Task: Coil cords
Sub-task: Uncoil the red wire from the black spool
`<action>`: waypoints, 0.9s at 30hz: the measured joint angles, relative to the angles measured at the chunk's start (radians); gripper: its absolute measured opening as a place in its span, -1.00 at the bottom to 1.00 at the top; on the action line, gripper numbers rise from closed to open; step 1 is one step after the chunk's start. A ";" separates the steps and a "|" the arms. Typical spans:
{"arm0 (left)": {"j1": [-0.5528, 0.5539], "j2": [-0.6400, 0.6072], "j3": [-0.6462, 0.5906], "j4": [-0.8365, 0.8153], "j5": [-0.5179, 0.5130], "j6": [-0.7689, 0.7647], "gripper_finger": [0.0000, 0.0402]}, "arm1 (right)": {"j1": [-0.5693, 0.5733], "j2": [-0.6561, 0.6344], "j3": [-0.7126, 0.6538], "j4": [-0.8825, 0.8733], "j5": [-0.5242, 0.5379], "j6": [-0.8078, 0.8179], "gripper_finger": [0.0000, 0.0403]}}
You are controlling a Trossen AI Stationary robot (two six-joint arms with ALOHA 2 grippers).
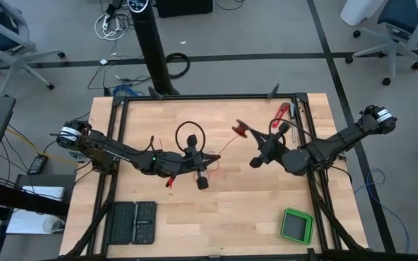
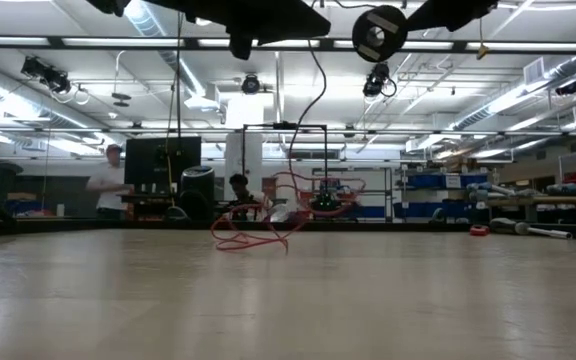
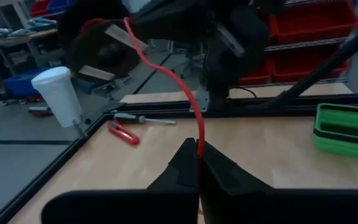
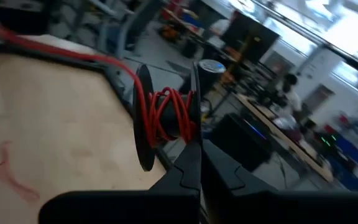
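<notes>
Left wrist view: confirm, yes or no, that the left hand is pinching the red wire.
Yes: the left hand has its fingers closed on the red wire, which rises from between the fingertips.

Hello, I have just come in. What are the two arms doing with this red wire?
The two arms are winding the thin red wire onto a small dark spool. The right tool is shut on the spool's rim; several red turns already sit on it. The left tool is shut on the wire and holds it up, above the middle of the wooden table. Loose loops of the wire lie on the table.
</notes>
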 joint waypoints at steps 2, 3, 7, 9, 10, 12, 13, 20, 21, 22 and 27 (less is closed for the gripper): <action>0.000 0.001 0.000 0.003 0.013 -0.001 -1.00 | -0.005 0.000 0.000 0.032 0.021 0.008 -1.00; 0.000 0.004 0.000 0.006 0.023 -0.001 -1.00 | -0.006 0.002 0.000 0.049 0.030 0.009 -1.00; 0.001 0.007 0.000 -0.001 0.048 -0.001 -1.00 | -0.008 0.021 0.000 0.115 0.095 -0.012 -1.00; 0.001 0.006 0.002 -0.026 0.047 -0.001 -1.00 | -0.005 0.021 0.000 0.141 0.095 -0.015 -1.00; 0.001 0.006 0.002 -0.044 0.045 -0.002 -1.00 | -0.001 0.022 0.000 0.157 0.089 -0.016 -1.00; 0.002 0.006 0.002 -0.077 0.044 -0.005 -1.00 | 0.006 0.023 0.000 0.206 0.071 -0.023 -1.00; 0.002 0.006 0.002 -0.095 0.040 -0.009 -1.00 | 0.009 0.023 0.000 0.235 0.056 -0.039 -1.00; 0.016 0.008 -0.001 -0.257 -0.047 -0.093 -1.00 | 0.060 0.021 0.000 0.436 -0.085 -0.159 -1.00; 0.019 0.008 -0.001 -0.271 -0.050 -0.109 -1.00 | 0.068 0.021 0.000 0.451 -0.109 -0.176 -1.00; 0.022 0.008 -0.001 -0.284 -0.052 -0.118 -1.00 | 0.078 0.021 0.000 0.457 -0.140 -0.190 -1.00; 0.023 0.007 0.000 -0.338 -0.151 -0.138 -1.00 | 0.136 0.021 0.000 0.408 -0.266 -0.300 -1.00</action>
